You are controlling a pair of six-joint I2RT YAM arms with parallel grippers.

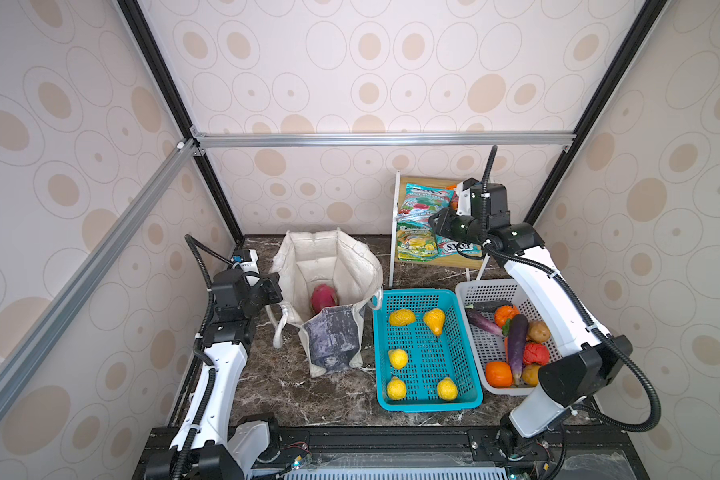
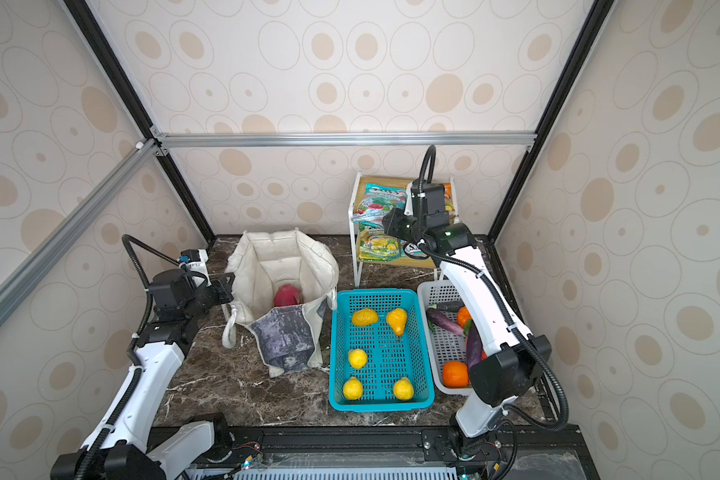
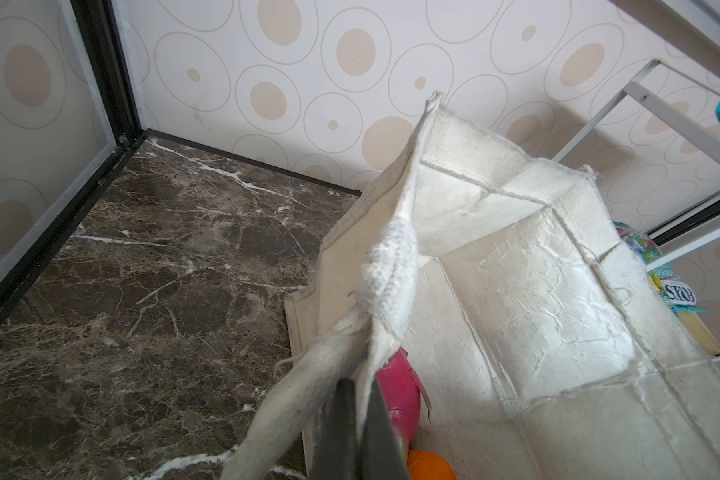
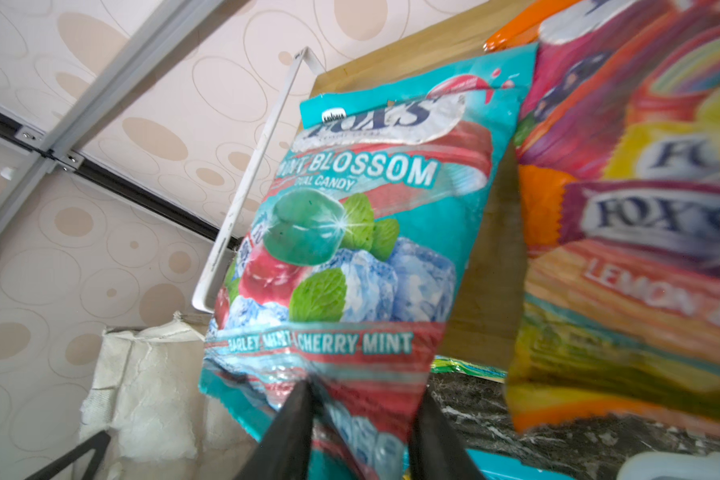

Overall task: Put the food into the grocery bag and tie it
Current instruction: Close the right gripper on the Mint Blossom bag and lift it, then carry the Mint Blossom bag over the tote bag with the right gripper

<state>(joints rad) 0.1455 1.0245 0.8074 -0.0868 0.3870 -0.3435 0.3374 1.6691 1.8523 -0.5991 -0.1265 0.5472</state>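
- The left wrist view showed the left jaws clenched on the left rim of the grocery bag (image 3: 516,291), where a woolly white strap handle (image 3: 308,386) met the cloth. The top views showed only the arm's tip meeting that rim.
- The bag, coarse off-white canvas with a blue-grey print on its near face, stood open on the dark, white-veined marble counter (image 1: 275,386), left of centre.
- A smooth pink dragon fruit (image 1: 324,298) lay at the bag's bottom in both top views. Only the left wrist view showed an orange (image 3: 431,465) beside it.
- The right wrist view showed the right jaws apart, one on either side of the near edge of a glossy teal packet (image 4: 350,232) on the wooden shelf (image 4: 395,54) at the back, just right of centre. Whether they pressed it could not be told.
- An orange-and-yellow packet (image 4: 624,270), blurred, lay just right of it.
- The top views showed the perforated teal basket (image 1: 429,405) holding five lumpy yellow fruits (image 1: 398,358). To its right the white basket (image 1: 470,291) held a purple eggplant (image 1: 517,345) among other produce.
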